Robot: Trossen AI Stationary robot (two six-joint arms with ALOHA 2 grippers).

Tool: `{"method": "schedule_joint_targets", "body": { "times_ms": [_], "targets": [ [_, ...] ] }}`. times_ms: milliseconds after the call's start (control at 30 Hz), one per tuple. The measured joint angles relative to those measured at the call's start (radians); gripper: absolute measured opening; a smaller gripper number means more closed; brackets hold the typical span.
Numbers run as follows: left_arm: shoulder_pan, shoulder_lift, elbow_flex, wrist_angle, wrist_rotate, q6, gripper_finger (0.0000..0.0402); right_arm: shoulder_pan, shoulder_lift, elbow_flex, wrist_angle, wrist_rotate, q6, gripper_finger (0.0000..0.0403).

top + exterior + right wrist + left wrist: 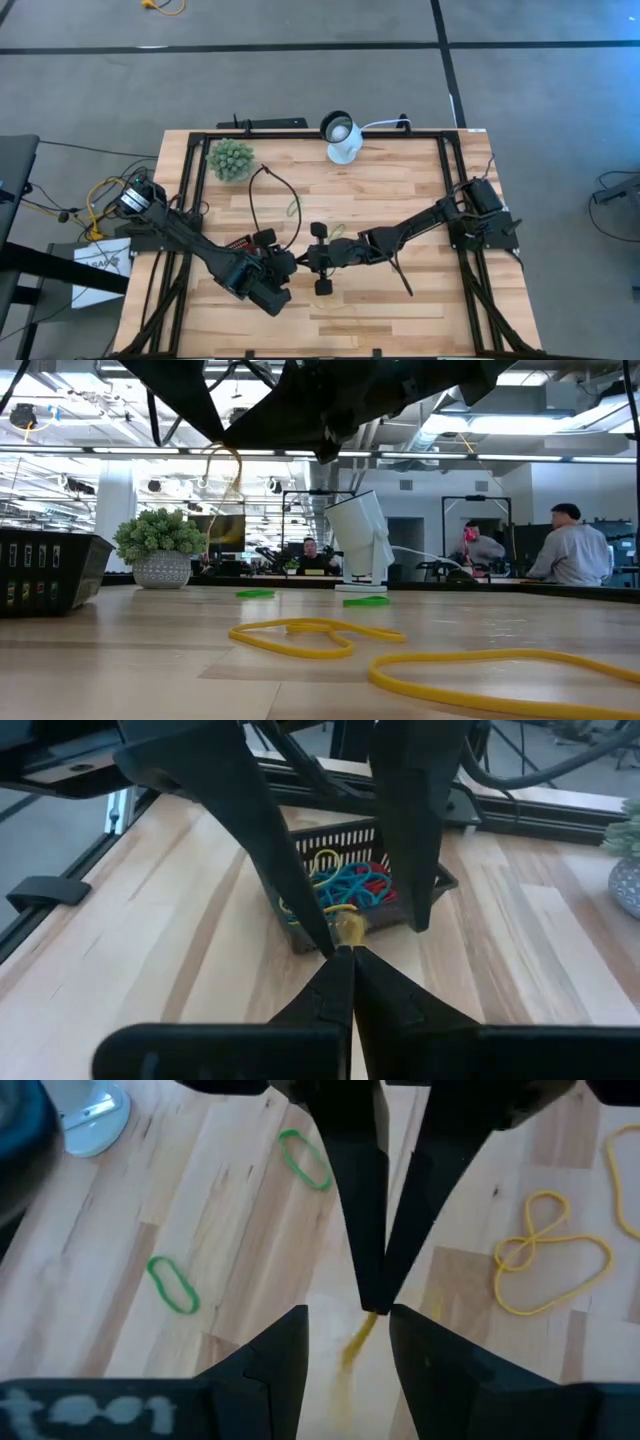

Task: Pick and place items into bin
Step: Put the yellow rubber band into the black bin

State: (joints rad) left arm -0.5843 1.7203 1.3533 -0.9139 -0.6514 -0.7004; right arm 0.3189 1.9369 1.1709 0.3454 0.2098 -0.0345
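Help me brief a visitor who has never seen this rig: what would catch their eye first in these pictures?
Most striking is the meeting of the two grippers at mid-table: the right gripper, shut on a yellow band, reaches between the open fingers of the left gripper. Just behind them sits the black bin, already holding a tangle of blue, red and yellow bands. More yellow loops lie loose on the wood near the low camera, with a white lamp at the far edge.

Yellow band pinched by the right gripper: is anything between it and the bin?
Yes: the left gripper, open, straddles the band at the right gripper's shut tips. Its fingers stand in front of the bin just behind.
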Motion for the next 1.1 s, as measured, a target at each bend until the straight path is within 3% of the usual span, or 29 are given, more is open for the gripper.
{"method": "schedule_joint_targets", "body": {
  "times_ms": [600,700,867,1100],
  "targets": [
    [0.016,0.0,0.0,0.0,0.046,0.027,0.0132,0.001,-0.002,0.001,0.057,-0.002,0.007,0.0],
    [0.016,0.0,0.0,0.0,0.067,0.027,0.0105,0.001,-0.002,0.001,0.056,-0.002,0.007,0.0],
    [0.016,0.0,0.0,0.0,0.11,0.015,0.0012,0.001,-0.002,0.001,0.056,-0.003,0.007,0.0],
    [0.016,0.0,0.0,-0.013,0.106,0.007,0.0001,-0.001,-0.002,0.001,0.052,-0.002,0.008,0.0]
  ]
}}
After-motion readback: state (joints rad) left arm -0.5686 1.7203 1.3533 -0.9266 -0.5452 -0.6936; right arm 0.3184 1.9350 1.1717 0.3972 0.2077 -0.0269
